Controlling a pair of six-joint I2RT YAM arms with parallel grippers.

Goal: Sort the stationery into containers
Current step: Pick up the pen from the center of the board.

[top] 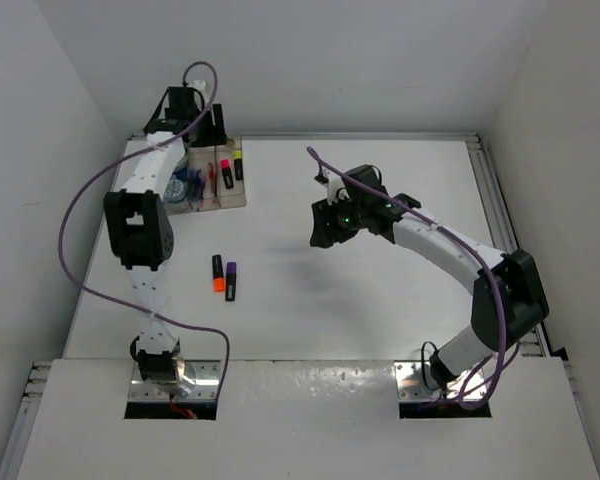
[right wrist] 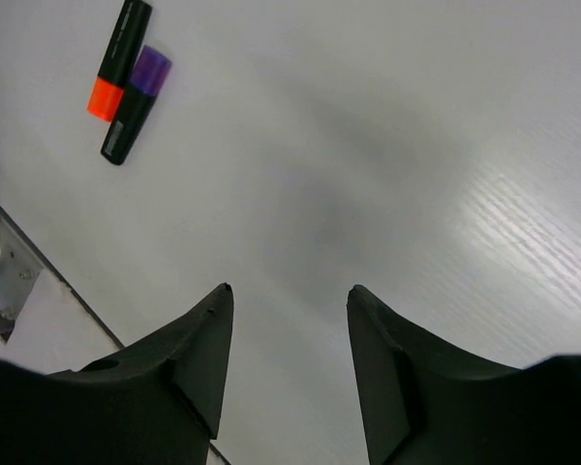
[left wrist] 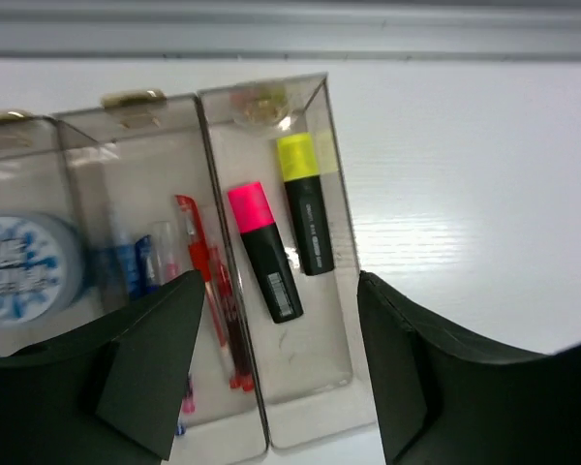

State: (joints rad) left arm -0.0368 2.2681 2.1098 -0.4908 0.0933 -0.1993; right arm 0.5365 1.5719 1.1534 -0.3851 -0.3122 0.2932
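The left gripper (left wrist: 281,283) is held wide open above the tray (left wrist: 310,387). The right gripper (right wrist: 290,291) is about half open, with nothing gripped.

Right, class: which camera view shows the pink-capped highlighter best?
The left wrist view: the pink-capped highlighter lies large and sharp in the tray. The top view shows it tiny; the right wrist view misses it.

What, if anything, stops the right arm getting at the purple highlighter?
Likely yes, it can reach. The purple highlighter lies on the table beside the orange highlighter; the right gripper is open and empty, with nothing between them.
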